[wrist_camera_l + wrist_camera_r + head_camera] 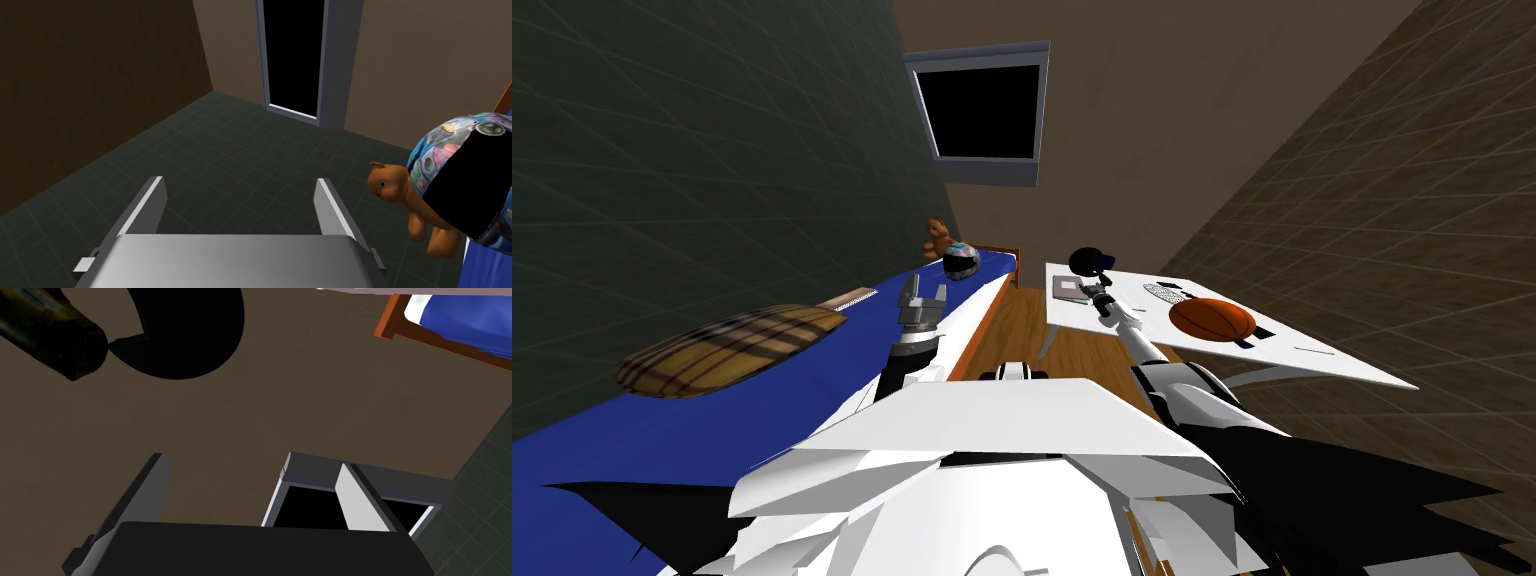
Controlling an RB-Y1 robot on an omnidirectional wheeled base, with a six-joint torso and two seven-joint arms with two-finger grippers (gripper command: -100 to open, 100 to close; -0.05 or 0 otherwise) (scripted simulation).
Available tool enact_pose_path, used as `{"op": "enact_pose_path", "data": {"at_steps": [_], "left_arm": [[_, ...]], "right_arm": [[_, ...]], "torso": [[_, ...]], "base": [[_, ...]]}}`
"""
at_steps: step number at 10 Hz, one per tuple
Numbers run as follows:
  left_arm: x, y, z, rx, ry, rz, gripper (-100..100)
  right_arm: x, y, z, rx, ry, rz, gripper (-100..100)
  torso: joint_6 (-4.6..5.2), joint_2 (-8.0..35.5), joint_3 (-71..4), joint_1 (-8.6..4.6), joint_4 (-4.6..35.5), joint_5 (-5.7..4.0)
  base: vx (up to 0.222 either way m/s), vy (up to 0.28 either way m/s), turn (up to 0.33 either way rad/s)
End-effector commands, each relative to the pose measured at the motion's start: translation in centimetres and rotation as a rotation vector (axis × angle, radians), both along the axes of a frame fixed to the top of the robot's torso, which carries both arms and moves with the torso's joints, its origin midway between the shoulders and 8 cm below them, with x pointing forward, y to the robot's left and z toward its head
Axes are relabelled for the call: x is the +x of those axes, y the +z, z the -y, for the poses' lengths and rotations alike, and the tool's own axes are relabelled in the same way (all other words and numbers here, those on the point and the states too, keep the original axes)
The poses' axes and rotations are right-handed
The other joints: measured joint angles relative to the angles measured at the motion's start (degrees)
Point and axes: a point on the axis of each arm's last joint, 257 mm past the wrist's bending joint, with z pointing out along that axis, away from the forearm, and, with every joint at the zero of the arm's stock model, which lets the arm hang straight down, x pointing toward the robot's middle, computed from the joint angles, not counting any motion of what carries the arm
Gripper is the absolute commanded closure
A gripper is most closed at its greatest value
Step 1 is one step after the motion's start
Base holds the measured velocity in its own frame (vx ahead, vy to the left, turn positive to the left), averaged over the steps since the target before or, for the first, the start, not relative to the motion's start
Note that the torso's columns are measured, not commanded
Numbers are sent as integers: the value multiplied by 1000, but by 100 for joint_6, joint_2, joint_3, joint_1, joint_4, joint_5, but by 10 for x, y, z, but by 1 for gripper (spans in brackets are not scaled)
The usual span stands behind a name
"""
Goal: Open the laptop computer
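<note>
The laptop [1067, 288] is a flat grey slab lying shut at the near left corner of the white table [1312, 360]. My right gripper [1092, 291] hangs at the laptop's right edge, just short of a black round helmet [1089, 261]. In the right wrist view that gripper [255, 498] is open with nothing between its fingers, and the black helmet [185, 333] looms beyond them. My left gripper [925, 294] is raised over the blue bed [712, 420]. It stands open [240, 205] and empty.
An orange basketball [1212, 319] and a racket [1167, 293] lie on the table. A patterned helmet [961, 261], a brown teddy bear [938, 238] and a plaid pillow [727, 345] rest on the bed. A wooden floor strip [1022, 320] runs between bed and table. A window [982, 110] opens onto a black area.
</note>
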Motion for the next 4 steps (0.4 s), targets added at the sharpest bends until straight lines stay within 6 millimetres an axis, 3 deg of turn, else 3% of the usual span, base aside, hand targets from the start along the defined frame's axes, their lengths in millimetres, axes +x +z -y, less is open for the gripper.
{"op": "enact_pose_path", "data": {"at_steps": [1, 4], "left_arm": [[0, 0, 0, 0, 0, 0, 0], [0, 0, 0, 0, 0, 0, 0]], "right_arm": [[0, 0, 0, 0, 0, 0, 0], [0, 0, 0, 0, 0, 0, 0]], "torso": [[0, 4, 2, 1, 1, 0], [0, 10, 6, 2, 3, 1]], "base": [[0, 0, 0], [0, 0, 0]]}}
